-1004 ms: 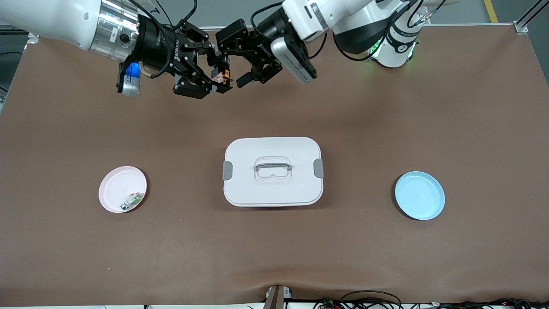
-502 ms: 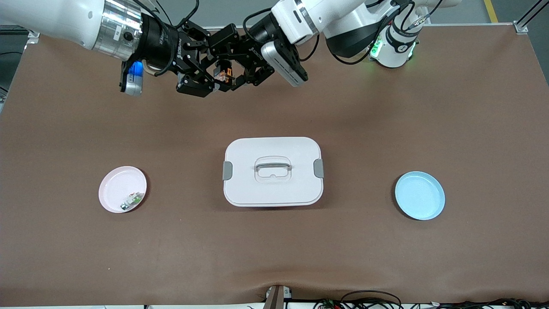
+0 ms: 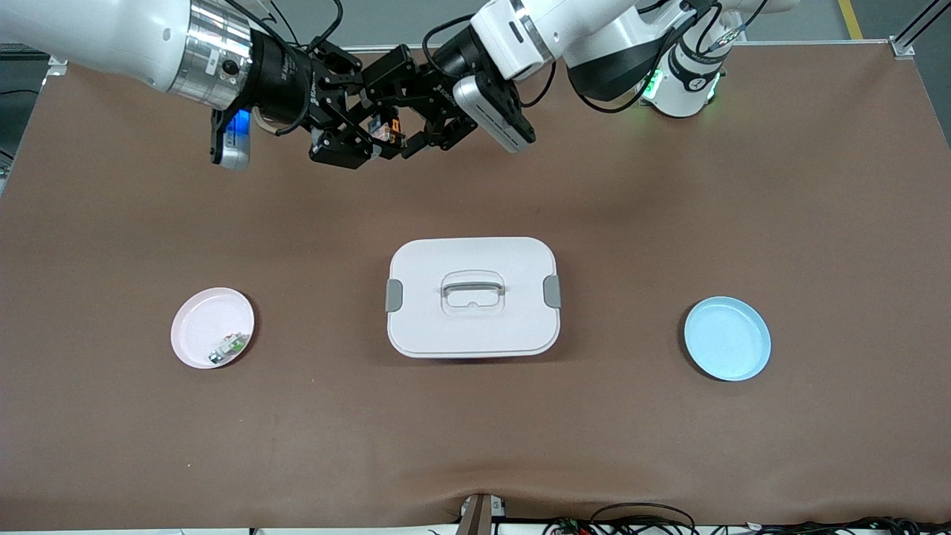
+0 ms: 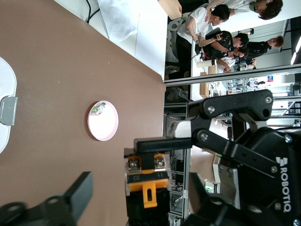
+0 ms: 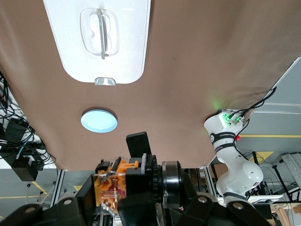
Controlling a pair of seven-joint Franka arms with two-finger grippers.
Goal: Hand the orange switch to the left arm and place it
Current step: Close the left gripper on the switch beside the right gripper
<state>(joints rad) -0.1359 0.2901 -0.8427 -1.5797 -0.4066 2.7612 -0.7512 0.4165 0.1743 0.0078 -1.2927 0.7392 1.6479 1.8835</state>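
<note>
Front view. My right gripper [image 3: 371, 141] is up in the air over the bare brown table [image 3: 669, 186], toward the arms' bases, clamped tight on the orange switch [image 3: 384, 132]. My left gripper [image 3: 416, 130] meets it there from the left arm's end, its fingers set on either side of the switch but not yet pressed onto it. The box [image 3: 472, 296] sits shut at the table's middle, nearer the front camera than the spot below both grippers, grey latches at its two ends. A pink plate [image 3: 212, 328] lies toward the right arm's end with a small white-and-green part [image 3: 232, 345] on it; a blue plate [image 3: 726, 338] lies toward the left arm's end. No writing is legible here.

Left wrist view. My left gripper's fingers [image 4: 70, 200] stand apart around the switch [image 4: 147, 181], black body with an orange collar. My right gripper's [image 4: 155, 146] casing reads "ROBOTIQ". The pink plate [image 4: 103, 120] lies on the table below.

Right wrist view. The switch [image 5: 113, 183] is pinched in my right gripper [image 5: 117, 188], orange end showing. One left-gripper finger [image 5: 139, 143] stands just beside it. Below are the box [image 5: 99, 37] and the blue plate [image 5: 99, 120].
</note>
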